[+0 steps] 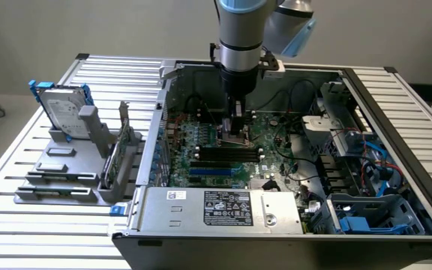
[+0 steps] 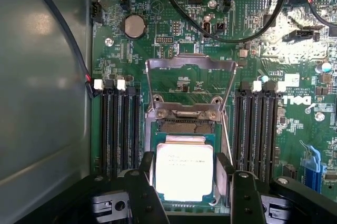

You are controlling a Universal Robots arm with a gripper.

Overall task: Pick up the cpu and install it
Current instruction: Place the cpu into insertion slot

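The cpu [image 2: 184, 174], a flat square chip with a bright silver top on a green rim, sits level between my two black fingers [image 2: 146, 174], which press on its opposite edges. My gripper [image 2: 185, 169] is shut on it, low over the metal-framed socket [image 2: 184, 125]. The socket's load plate [image 2: 189, 65] stands hinged open beyond it. Whether the chip rests in the socket or hovers just above it I cannot tell. In the exterior view my gripper [image 1: 238, 135] reaches straight down into the open computer case [image 1: 163, 112], close to the motherboard [image 1: 276, 152].
Black memory slots [image 2: 118, 129] flank the socket on both sides. Black cables [image 2: 231, 29] loop over the board's far part. The case wall [image 2: 42, 103] is close by. A hard drive [image 1: 62, 112] stands in a grey holder at the exterior view's left; the power supply [image 1: 224, 208] lies in front.
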